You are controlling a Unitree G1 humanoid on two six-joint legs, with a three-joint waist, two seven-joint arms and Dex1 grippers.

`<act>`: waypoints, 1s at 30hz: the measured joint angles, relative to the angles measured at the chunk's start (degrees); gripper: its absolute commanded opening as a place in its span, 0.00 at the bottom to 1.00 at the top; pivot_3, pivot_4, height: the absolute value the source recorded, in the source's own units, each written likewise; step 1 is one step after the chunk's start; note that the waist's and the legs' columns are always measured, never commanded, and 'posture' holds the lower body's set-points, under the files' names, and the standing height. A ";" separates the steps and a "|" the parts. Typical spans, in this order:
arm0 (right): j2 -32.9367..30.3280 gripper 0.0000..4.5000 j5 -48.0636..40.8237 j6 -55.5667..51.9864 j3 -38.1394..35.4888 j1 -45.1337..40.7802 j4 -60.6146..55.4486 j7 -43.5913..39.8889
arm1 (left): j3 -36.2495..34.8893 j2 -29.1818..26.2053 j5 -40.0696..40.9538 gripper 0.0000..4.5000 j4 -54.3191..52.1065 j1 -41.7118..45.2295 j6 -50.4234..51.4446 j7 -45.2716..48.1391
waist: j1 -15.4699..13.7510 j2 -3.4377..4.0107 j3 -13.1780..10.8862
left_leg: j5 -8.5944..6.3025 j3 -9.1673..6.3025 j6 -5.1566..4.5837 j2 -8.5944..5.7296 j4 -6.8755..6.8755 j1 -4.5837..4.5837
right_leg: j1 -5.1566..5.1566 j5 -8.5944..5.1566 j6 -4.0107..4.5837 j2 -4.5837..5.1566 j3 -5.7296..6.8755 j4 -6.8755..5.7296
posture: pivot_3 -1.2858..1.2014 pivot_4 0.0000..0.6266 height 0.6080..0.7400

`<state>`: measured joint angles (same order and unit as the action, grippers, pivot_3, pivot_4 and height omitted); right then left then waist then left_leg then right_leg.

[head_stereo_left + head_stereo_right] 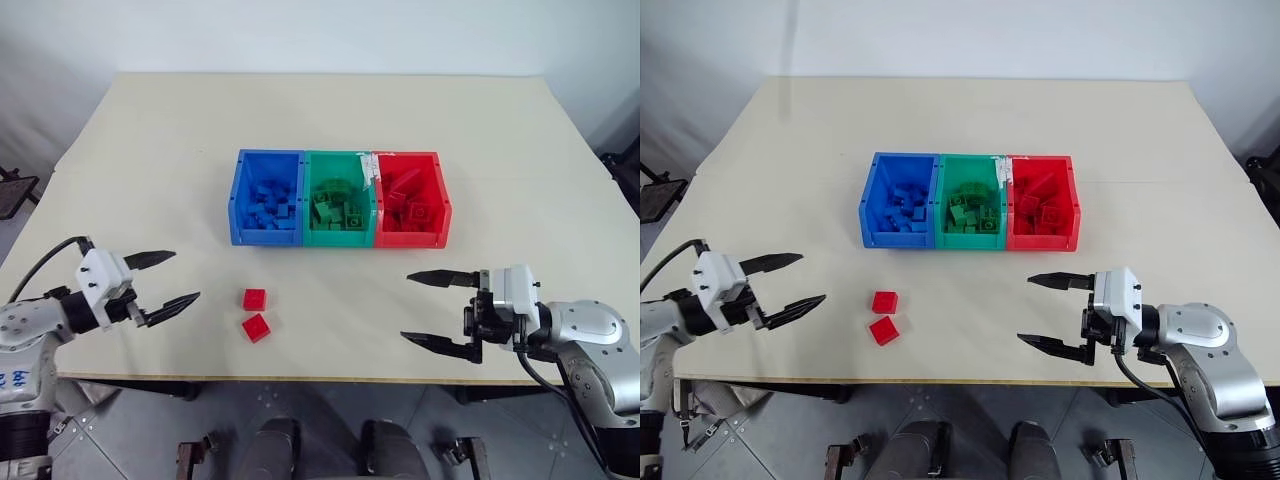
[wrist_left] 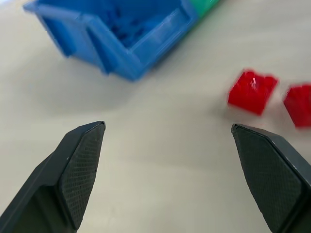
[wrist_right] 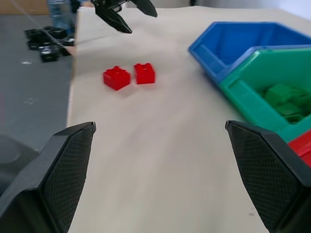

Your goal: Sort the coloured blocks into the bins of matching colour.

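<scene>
You have two red blocks left on the surface (image 1: 520,150), one (image 1: 254,298) just behind the other (image 1: 256,327), nearly touching, near the front edge and well short of the bins. The blue bin (image 1: 236,205), green bin (image 1: 306,205) and red bin (image 1: 442,205) sit joined in a row mid-surface, each already holding bricks of its own colour. Your left end effector (image 1: 163,284) hangs to the left of the pair with its jaws spread wide and nothing between them; your right end effector (image 1: 435,309) is off to the right, also wide open and empty. The main risk is the closeness of the two blocks: come in on one and a finger will likely nudge or catch the other, pushing it toward the front edge and off. Whichever arm you use, the red bin is the far-right one, so carrying from the left means going past the blue and green bins, and an early release over either would drop red into the wrong colour.
</scene>
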<state>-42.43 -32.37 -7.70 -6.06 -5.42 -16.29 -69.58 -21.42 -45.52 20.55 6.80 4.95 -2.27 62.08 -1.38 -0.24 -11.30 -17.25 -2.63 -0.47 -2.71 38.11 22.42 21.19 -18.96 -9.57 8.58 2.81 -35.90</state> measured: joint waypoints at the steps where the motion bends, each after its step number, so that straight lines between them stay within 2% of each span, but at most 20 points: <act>1: 0.00 1.00 0.12 0.00 0.12 -0.21 0.27 -0.25 | 0.12 -0.38 0.33 0.97 -0.72 -0.66 0.80 0.61 | 0.03 0.00 0.00 | 0.00 0.00 0.00 0.00 0.00 0.00 | 0.00 0.00 0.01 0.00 0.00 0.00 | 0.52 0.24 1.00; 5: -0.11 1.00 0.24 0.00 0.13 -0.52 0.92 -0.91 | 1.67 -0.43 1.40 0.97 -5.07 -1.14 3.48 1.02 | 0.03 0.00 0.00 | -0.01 0.00 0.01 0.01 -0.01 0.00 | 0.02 0.01 0.02 0.00 -0.01 -0.01 | 0.52 0.24 1.00; 9: -1.24 1.00 0.27 -0.01 -0.61 0.45 0.95 -1.22 | 5.54 -0.34 3.06 0.97 -14.44 -4.14 9.17 1.03 | 0.18 0.00 0.00 | -0.03 0.05 0.01 0.03 -0.07 0.01 | 0.06 0.01 0.02 -0.01 -0.05 0.01 | 0.52 0.24 1.00; 12: -1.86 1.00 0.30 0.01 -1.73 1.84 0.94 -1.06 | 7.96 -0.65 5.05 0.97 -24.27 -9.03 16.23 -0.52 | 0.26 0.00 0.00 | -0.05 0.07 0.02 0.07 -0.10 0.00 | 0.06 0.01 0.05 -0.03 -0.09 0.04 | 0.52 0.24 1.00; 16: -1.86 1.00 0.29 0.01 -1.72 2.81 0.65 -0.52 | 9.29 -0.09 4.61 0.97 -32.05 -13.88 20.28 -4.84 | 0.28 0.02 0.00 | -0.06 0.13 0.03 0.12 -0.10 -0.04 | 0.03 -0.01 0.09 -0.06 -0.09 0.10 | 0.52 0.24 1.00; 21: -1.86 1.00 0.27 0.00 -1.74 3.79 0.25 0.22 | 13.34 3.95 0.26 0.97 -33.40 -16.16 21.68 -12.13 | -0.19 0.01 0.00 | -0.07 0.12 0.02 0.08 -0.04 -0.05 | -0.03 -0.01 0.09 -0.04 -0.08 0.30 | 0.52 0.24 1.00; 25: -2.22 1.00 0.10 -0.09 -2.13 4.83 -0.64 0.06 | 15.22 6.10 -3.27 0.97 -32.94 -14.74 21.36 -16.60 | -0.24 0.02 0.01 | -0.07 0.12 0.02 0.07 -0.04 -0.09 | -0.07 -0.01 0.09 -0.04 -0.08 0.30 | 0.52 0.24 1.00; 30: -2.53 1.00 -0.33 -0.26 -3.34 5.25 -1.37 -0.02 | 16.54 6.97 -5.16 0.97 -32.16 -13.33 20.83 -18.33 | -0.06 0.02 0.01 | -0.08 0.13 0.04 0.10 -0.07 -0.10 | -0.03 -0.01 0.10 -0.06 -0.08 0.29 | 0.52 0.24 1.00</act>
<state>-44.96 -32.70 -7.96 -9.39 -0.18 -17.66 -69.61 -4.88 -38.55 15.39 -25.37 -8.38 18.57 43.75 -1.44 -0.23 -11.29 -17.34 -2.49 -0.43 -2.61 38.04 22.33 21.16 -18.97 -9.47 8.51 2.72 -35.61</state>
